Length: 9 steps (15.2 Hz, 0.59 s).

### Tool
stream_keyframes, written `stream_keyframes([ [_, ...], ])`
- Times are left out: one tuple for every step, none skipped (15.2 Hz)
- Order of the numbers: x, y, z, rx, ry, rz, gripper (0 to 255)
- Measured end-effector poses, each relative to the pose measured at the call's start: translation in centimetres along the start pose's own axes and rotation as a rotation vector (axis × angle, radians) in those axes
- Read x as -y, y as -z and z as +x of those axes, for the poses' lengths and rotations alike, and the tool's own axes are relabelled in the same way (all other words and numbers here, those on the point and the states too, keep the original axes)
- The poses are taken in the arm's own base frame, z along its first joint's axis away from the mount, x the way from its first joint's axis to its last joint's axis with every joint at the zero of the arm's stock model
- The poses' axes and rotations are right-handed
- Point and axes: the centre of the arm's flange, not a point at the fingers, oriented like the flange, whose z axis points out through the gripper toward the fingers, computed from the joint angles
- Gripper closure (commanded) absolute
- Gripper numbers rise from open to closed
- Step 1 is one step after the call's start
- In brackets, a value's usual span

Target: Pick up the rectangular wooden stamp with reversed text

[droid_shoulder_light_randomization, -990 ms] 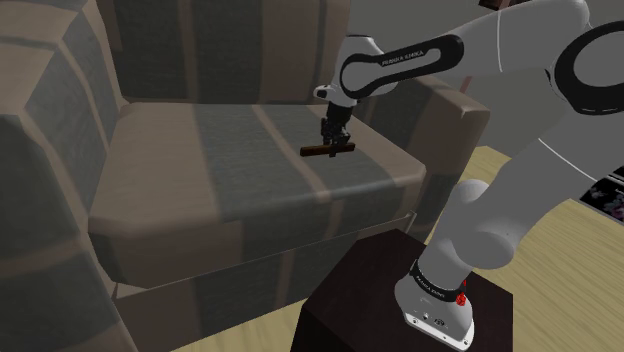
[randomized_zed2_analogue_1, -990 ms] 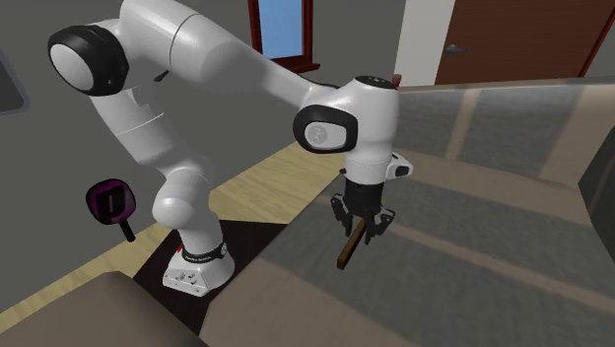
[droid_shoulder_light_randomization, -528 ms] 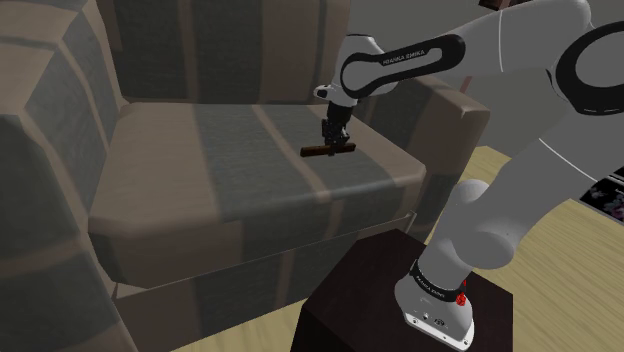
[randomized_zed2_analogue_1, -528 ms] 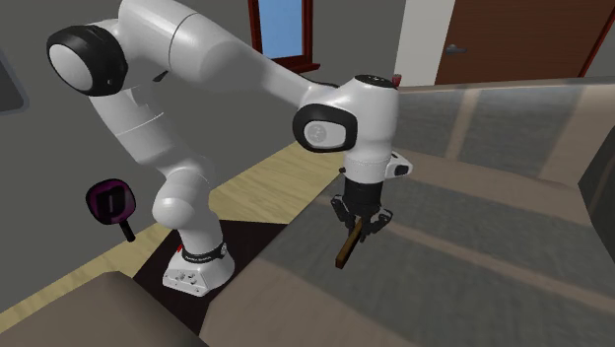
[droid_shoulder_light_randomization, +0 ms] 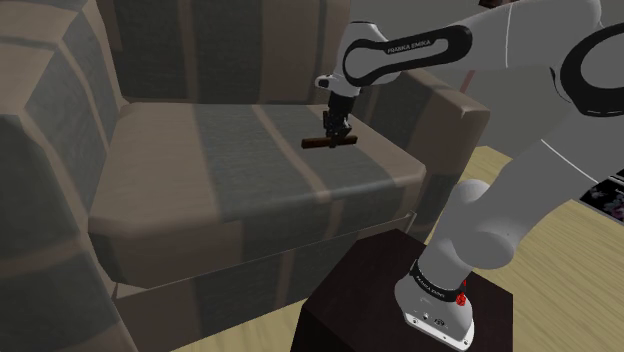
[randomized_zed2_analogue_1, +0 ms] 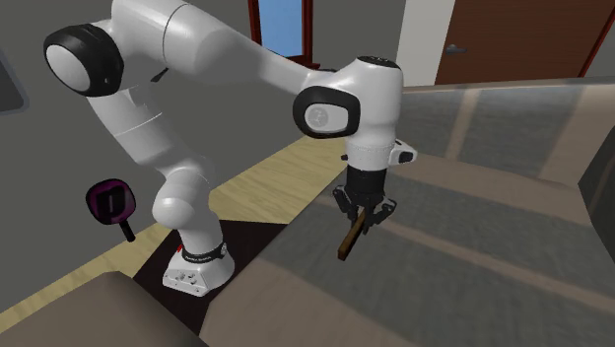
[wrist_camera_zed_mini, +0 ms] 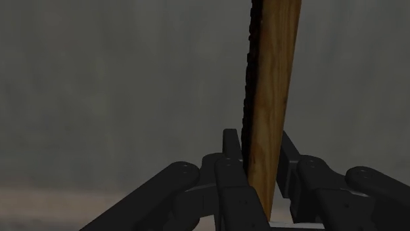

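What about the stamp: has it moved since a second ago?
Yes. Clasped in the claw, the stamp has risen slightly, away from the sofa seat.

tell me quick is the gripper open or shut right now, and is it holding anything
Gripper: shut on the wooden stamp, clasped between its two black fingers.
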Motion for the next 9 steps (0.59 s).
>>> stream_keyframes([
  [0.1,0.6,-0.1,0.0,0.0,0.0,255],
  [0.1,1.0,-0.1,0.0,0.0,0.0,255],
  [0.0,1.6,-0.1,0.0,0.0,0.0,255],
  [0.0,2.1,0.0,0.0,0.0,0.0,255],
  [0.0,2.5,0.1,0.0,0.0,0.0,255],
  [0.0,3.1,0.1,0.0,0.0,0.0,255],
  [0.0,3.6,0.1,0.0,0.0,0.0,255],
  [0.0,4.2,0.2,0.0,0.0,0.0,255],
  [-0.1,4.6,0.1,0.0,0.0,0.0,255],
])
